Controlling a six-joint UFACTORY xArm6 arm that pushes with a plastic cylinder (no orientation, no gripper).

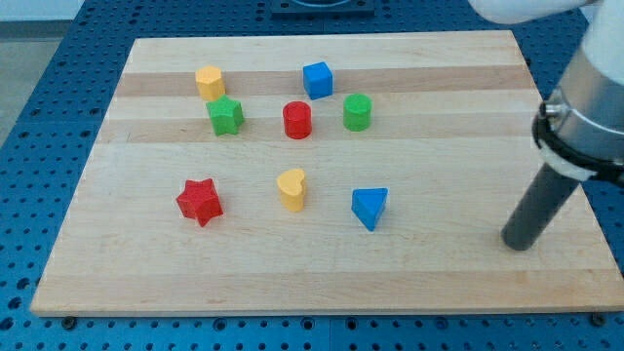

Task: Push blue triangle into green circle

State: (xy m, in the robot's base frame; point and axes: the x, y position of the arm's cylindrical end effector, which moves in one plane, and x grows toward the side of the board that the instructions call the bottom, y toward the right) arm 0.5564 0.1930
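Approach step, no contact yet. My tip [520, 244] rests on the board [439, 283] well to the view's right of the blue triangle [370, 208], slightly lower, touching nothing. No gripper here, just a bare rod carrying nothing. Blue triangle: small wedge, flat top, one corner pointing toward the view's bottom, standing clear of its neighbours. Green circle [357, 112] is straight toward the view's top from the blue triangle, well apart, gap between them clear. Yellow heart [292, 188] is near the blue triangle on the view's left; red circle [297, 120] is up-left of it. Next, as I judge it: swing the tip round below the blue triangle, then push toward the view's top, keeping the line centred so the wedge doesn't rotate off.
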